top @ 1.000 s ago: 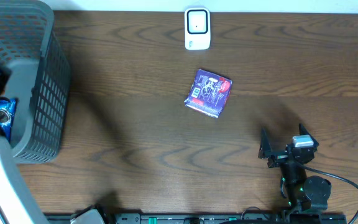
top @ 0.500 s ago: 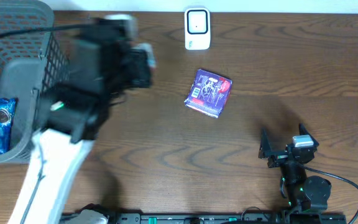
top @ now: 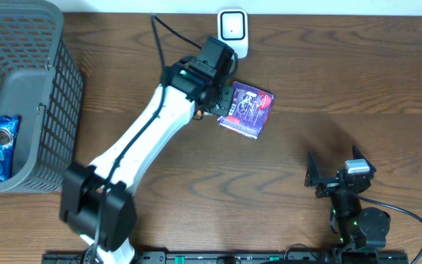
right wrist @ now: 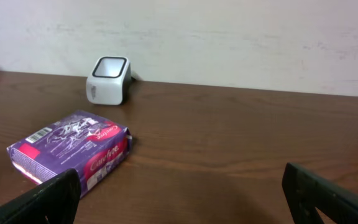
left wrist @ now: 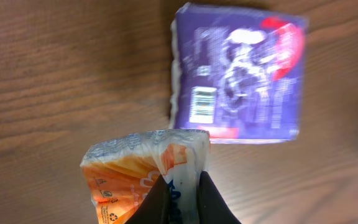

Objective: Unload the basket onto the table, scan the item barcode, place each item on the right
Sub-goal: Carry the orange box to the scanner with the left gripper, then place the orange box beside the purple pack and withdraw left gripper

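Note:
My left gripper (left wrist: 183, 186) is shut on an orange and white packet (left wrist: 143, 168), pinching its crimped end. In the overhead view the left gripper (top: 215, 92) hangs over the table just left of a purple package (top: 249, 110), below the white scanner (top: 232, 29). The packet hangs beside the purple package (left wrist: 238, 81), whose barcode (left wrist: 202, 104) faces up. My right gripper (top: 335, 172) rests at the lower right, open and empty (right wrist: 182, 199). The right wrist view shows the scanner (right wrist: 109, 81) by the wall and the purple package (right wrist: 73, 149) in front of it.
A grey mesh basket (top: 46, 110) stands at the left edge with a blue snack pack (top: 2, 147) inside. The white wall runs along the table's far edge behind the scanner.
The left arm has swung from the basket at the far left across to the purple package near the scanner, carrying the packet. The right arm has not moved.

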You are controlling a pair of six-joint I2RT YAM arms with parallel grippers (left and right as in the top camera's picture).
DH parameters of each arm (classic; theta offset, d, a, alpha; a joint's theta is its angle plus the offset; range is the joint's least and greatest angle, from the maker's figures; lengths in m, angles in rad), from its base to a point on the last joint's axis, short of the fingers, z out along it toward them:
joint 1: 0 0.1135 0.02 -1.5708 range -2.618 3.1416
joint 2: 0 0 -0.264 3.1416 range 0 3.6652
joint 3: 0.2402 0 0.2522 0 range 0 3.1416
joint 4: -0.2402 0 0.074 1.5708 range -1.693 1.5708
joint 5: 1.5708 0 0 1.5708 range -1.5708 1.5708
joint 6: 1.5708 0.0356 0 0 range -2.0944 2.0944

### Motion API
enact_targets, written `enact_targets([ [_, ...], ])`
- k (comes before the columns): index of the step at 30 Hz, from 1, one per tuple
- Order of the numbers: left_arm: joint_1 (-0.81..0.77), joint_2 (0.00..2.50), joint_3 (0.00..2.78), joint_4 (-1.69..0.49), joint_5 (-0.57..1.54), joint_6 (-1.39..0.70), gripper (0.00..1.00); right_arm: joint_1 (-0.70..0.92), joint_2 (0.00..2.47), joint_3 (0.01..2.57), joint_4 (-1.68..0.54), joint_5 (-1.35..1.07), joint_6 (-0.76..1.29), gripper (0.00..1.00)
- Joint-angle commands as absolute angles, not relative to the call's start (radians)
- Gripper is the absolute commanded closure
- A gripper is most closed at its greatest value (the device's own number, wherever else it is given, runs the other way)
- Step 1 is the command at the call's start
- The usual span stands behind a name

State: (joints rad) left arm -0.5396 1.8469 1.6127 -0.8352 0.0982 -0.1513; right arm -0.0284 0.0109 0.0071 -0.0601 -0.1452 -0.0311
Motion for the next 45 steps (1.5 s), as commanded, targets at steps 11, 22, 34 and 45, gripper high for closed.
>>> enact_targets([
  [11,-0.547,2.102,1.620,-0.783,0.046,-0.147,0.50,-0.025,0.005,0.006,-0.064,-0.151,-0.039,0.01],
  [22,-0.547,2.110,1.620,-0.775,0.345,-0.173,0.66,-0.025,0.005,0.006,-0.064,-0.151,-0.039,0.01],
  [34,-0.516,1.888,1.622,-0.756,0.372,-0.173,0.66,-0.025,0.005,0.006,-0.064,-0.151,-0.039,0.01],
  [45,-0.276,1.492,1.622,-0.757,-0.340,-0.173,0.45,-0.025,0.005,0.006,-0.064,-0.151,-0.039,0.01],
])
